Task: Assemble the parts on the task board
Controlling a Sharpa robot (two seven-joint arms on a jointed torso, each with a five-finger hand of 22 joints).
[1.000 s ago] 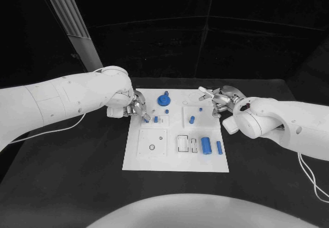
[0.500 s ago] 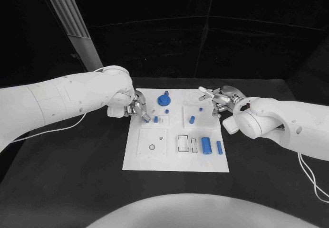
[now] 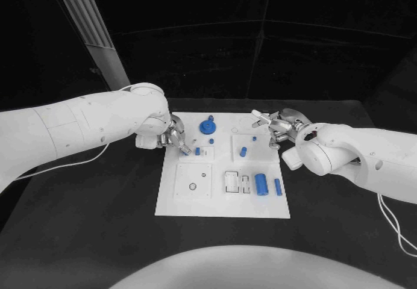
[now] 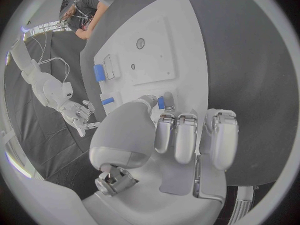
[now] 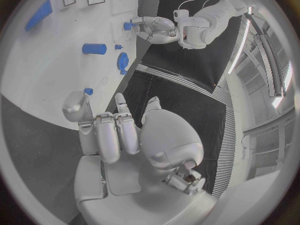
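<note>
A black table (image 3: pixel 96 198) is seen spread under a dark room, and the white task board (image 3: pixel 222 205) is laid square in its middle, with bare black surface left on both sides and in front of it. A pale ribbed post (image 3: pixel 94 36) is seen rising behind the table's far left corner.

Over the board's left edge, the left hand (image 3: pixel 171 138) is held low, fingers curled downward toward a small blue part (image 3: pixel 197 151) standing in a raised square. In the left wrist view a fingertip (image 4: pixel 150 101) is seen right beside that part (image 4: pixel 160 103), and whether it is actually pinched cannot be told.

At the far right corner of the board, the right hand (image 3: pixel 276 126) is held with its fingers spread apart and nothing gripped; in the right wrist view the spread fingers (image 5: pixel 112 135) are seen above the board's edge, near a small blue peg (image 5: pixel 88 91).

On the board, a blue round knob (image 3: pixel 208 126) is seen standing near the far edge, a short blue cylinder (image 3: pixel 244 151) lies tilted on the right raised square, and a thicker blue cylinder (image 3: pixel 261 183) and a slim blue bar (image 3: pixel 278 186) are lined up side by side toward the right edge. The near half of the board holds a square plate with a small hole (image 3: pixel 194 180), a rectangular slotted piece, and that thicker cylinder and slim bar.
</note>
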